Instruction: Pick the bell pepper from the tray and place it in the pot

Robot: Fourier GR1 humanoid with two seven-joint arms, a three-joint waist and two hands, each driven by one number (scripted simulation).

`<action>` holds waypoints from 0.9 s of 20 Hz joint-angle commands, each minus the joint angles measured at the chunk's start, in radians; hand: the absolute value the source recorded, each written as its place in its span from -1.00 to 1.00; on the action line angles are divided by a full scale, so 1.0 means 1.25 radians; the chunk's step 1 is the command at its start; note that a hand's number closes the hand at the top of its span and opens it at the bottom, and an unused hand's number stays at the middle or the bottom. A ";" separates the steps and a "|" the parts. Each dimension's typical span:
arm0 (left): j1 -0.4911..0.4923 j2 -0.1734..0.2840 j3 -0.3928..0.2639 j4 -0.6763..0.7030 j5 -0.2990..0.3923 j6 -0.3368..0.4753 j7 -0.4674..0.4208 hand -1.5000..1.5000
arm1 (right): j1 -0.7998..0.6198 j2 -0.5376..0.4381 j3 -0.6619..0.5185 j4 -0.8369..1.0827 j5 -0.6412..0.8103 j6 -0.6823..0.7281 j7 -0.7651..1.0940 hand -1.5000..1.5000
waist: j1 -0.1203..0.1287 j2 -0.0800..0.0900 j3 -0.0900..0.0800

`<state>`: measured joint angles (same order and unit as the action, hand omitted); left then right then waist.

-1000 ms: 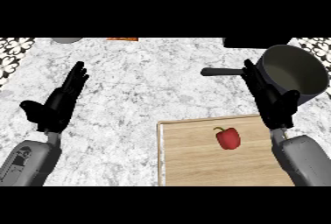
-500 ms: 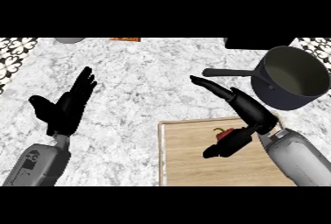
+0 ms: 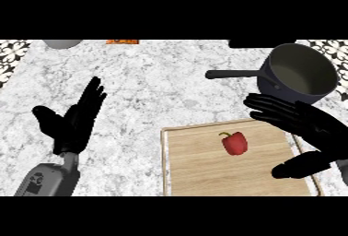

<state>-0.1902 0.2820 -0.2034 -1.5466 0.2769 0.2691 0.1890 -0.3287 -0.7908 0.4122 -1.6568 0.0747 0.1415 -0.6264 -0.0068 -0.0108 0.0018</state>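
On the tray (image 3: 197,173), bell pepper (image 3: 235,143) lies just left of the empty, spread right hand (image 3: 309,126).

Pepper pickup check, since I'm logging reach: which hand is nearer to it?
Right. The right hand is open just right of the pepper, over the tray's edge. The left hand rests open far left, off the tray.

The right hand (image 3: 309,126) covers the tray's (image 3: 204,161) far right corner; the tray's near edge is cut off
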 commanded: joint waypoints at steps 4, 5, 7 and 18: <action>0.022 0.001 -0.001 -0.057 -0.016 0.023 0.047 0.00 | 0.018 -0.194 -0.088 -0.145 0.071 0.068 0.062 -1.00 | -0.007 0.001 -0.002; 0.011 -0.003 -0.008 -0.052 -0.016 0.015 0.042 0.00 | -0.005 -0.224 -0.082 -0.198 0.060 0.112 0.132 -1.00 | -0.012 -0.001 -0.003; 0.029 0.023 0.024 -0.062 0.009 -0.012 0.045 0.00 | -0.001 -0.226 -0.067 -0.219 0.107 0.120 0.185 -1.00 | -0.001 0.003 -0.003; 0.014 0.008 0.048 -0.072 -0.008 -0.023 0.072 0.00 | 0.030 -0.164 -0.021 -0.369 0.179 0.257 0.514 -1.00 | 0.003 0.008 -0.002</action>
<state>-0.1631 0.2896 -0.1791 -1.6523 0.2539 0.2679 0.2820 -0.3340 -1.0399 0.3630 -2.0593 0.2461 0.4296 -0.0859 0.0005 -0.0026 -0.0013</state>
